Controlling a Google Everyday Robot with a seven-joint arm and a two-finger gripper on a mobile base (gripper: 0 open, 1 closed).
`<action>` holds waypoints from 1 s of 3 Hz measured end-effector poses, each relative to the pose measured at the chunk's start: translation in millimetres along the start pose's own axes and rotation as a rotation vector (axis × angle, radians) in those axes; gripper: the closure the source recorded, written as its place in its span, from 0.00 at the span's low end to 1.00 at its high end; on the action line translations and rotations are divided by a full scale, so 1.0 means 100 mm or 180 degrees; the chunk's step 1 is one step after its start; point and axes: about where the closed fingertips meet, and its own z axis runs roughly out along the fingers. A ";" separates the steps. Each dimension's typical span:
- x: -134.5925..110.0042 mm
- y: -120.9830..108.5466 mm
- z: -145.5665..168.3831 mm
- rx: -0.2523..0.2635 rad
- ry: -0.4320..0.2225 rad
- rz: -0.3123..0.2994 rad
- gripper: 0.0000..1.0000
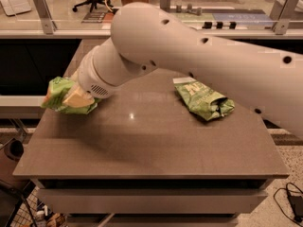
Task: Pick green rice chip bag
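Leftward, hand (pixel 77 99) on green rice chip bag (pixel 57 89)

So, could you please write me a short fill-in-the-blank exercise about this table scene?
1. The gripper is at the green rice chip bag, by the table edge on the picture's ____ side.
2. The olive-green bag lies to the picture's ____ of the gripper.
3. In all, ____ bags are in view.
Missing words: left; right; two.
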 end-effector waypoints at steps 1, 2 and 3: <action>-0.15 -0.14 -0.17 0.0040 -0.0046 -0.0100 1.00; -0.31 -0.28 -0.38 0.0124 -0.0117 -0.0205 1.00; -0.46 -0.38 -0.60 0.0226 -0.0159 -0.0293 1.00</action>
